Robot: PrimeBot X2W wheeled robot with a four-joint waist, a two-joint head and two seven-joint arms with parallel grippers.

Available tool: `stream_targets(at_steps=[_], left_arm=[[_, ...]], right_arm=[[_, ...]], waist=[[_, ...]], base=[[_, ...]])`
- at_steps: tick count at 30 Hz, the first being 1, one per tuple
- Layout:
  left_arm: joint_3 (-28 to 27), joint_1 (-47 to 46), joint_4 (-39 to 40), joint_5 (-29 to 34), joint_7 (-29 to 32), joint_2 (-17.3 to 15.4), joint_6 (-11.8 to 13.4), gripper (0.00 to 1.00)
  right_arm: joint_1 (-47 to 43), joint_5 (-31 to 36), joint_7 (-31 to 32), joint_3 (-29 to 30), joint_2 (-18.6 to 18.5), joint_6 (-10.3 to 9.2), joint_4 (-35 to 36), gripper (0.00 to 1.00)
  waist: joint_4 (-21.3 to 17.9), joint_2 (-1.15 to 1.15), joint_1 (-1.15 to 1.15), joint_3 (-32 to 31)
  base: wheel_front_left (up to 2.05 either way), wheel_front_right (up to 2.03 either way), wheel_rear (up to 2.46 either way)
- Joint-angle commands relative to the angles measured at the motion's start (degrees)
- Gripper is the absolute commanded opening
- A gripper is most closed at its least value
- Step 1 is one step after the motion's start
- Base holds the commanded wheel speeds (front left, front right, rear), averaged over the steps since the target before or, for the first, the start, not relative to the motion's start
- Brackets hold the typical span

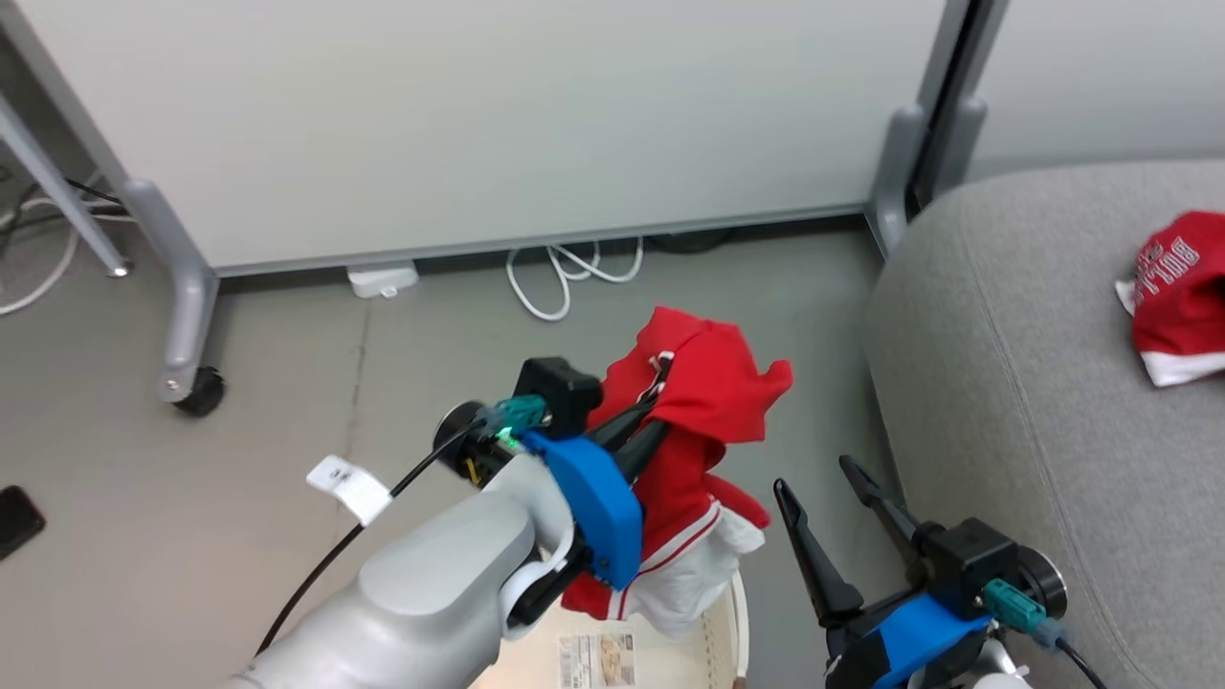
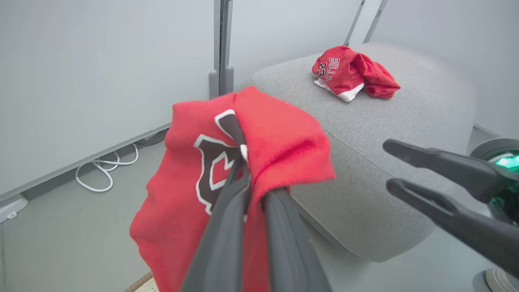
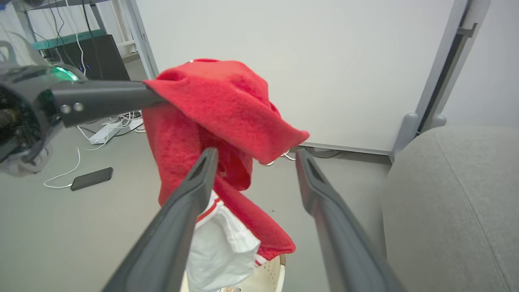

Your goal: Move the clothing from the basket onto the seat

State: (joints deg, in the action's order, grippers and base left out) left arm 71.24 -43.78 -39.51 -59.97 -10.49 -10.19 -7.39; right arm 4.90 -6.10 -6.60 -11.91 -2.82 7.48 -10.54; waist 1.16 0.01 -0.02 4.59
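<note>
My left gripper is shut on one red piece of clothing, which hangs in the air above the cream basket at the bottom edge. In the left wrist view its fingers pinch the red fabric at a black-and-white emblem. A second red garment with lettering lies on the grey seat to the right, also seen from the left wrist. My right gripper stands open and empty between the hanging garment and the seat. From the right wrist, the garment hangs just beyond the open fingers.
A pale partition panel on castor legs stands behind. White cables and a power block lie at its foot. A dark phone lies on the floor to the left.
</note>
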Motion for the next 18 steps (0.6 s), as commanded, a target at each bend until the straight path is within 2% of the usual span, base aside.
stream_targets(at_steps=[1, 10, 18], left_arm=[[0.4, -1.9, 0.9, 0.0, 0.5, 0.7, -0.1, 0.0], [1.4, -7.9, 2.4, 0.5, 0.7, 3.6, -0.1, 0.0], [1.9, -8.4, 1.3, 0.7, 0.3, 4.5, -0.1, 0.0]], right_arm=[[-1.3, -0.2, 0.5, -0.2, -0.1, 0.03, 0.3, 1.0], [-2.5, -0.7, 2.3, -1.8, -0.1, 0.03, 1.5, 1.0], [-2.8, -1.4, 2.9, -2.5, -0.1, 0.03, 1.9, 1.0]], waist=[[2.9, -0.01, 0.02, -3.2], [3.6, -0.01, 0.02, -5.6], [2.7, -0.01, 0.02, -5.9]], base=[[0.0, 0.0, 0.0], [0.0, 0.0, 0.0], [0.0, 0.0, 0.0]])
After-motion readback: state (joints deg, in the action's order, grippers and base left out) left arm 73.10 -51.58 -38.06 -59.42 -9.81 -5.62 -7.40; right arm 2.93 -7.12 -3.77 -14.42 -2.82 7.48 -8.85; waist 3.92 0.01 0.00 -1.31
